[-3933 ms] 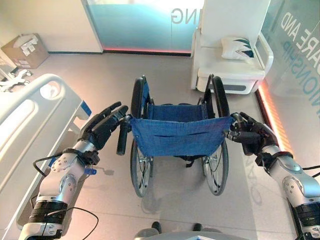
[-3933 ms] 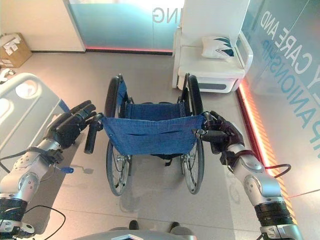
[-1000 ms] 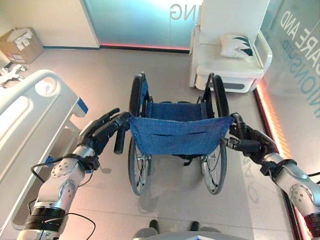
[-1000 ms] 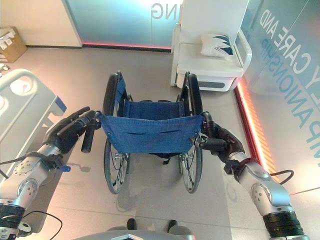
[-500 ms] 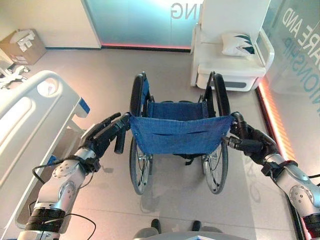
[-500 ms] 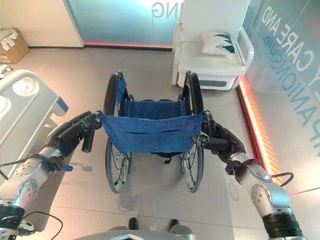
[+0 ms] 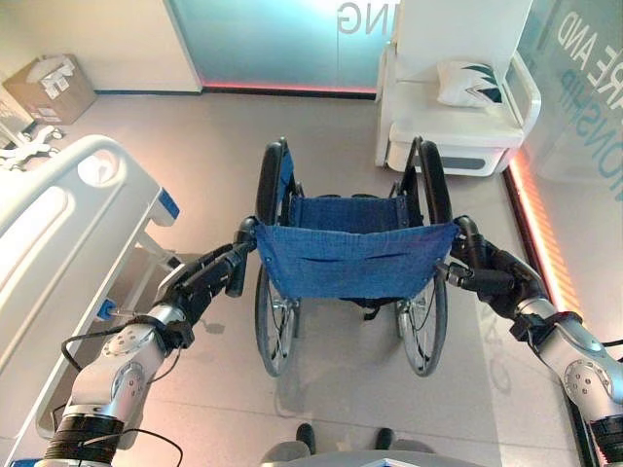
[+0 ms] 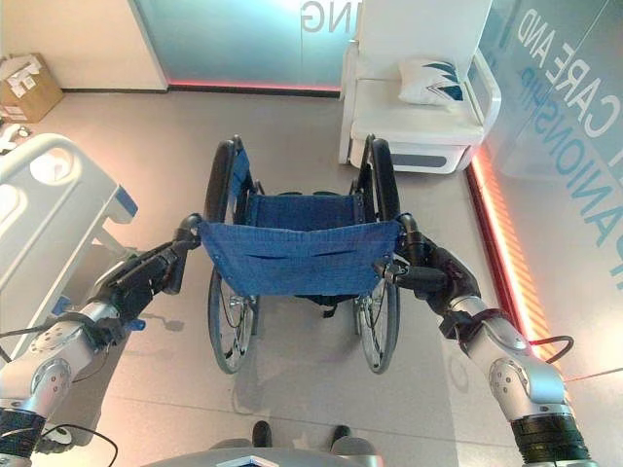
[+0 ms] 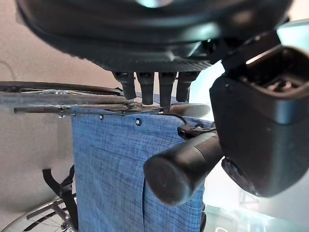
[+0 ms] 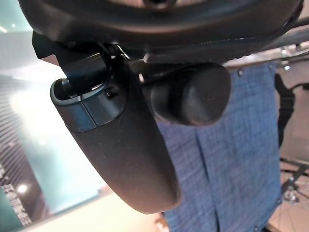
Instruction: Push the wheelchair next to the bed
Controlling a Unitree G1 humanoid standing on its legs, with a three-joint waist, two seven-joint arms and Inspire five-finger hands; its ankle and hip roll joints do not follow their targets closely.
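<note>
The wheelchair (image 7: 355, 258) with a blue cloth back and black wheels stands right in front of me, facing away. My left hand (image 7: 200, 282) lies on its left push handle (image 9: 183, 166). Its fingers (image 9: 145, 89) are straight and reach to the backrest's top tube, with the thumb beside the grip. My right hand (image 7: 496, 277) is curled round the right push handle (image 10: 190, 94). The white bed (image 7: 78, 195) lies to the left, its footboard about level with the wheelchair's left wheel, with a strip of floor between them.
A white armchair (image 7: 458, 136) with a pillow (image 7: 472, 83) stands ahead on the right, close beyond the wheelchair's front. A glass wall with a lit base runs along the right side. A cardboard box (image 7: 49, 88) sits in the far left corner. Bare floor lies ahead on the left.
My left hand has moved from beside the left push handle, fingers spread, onto it, and its fingers now lie across the grip. The right hand has kept its hold.
</note>
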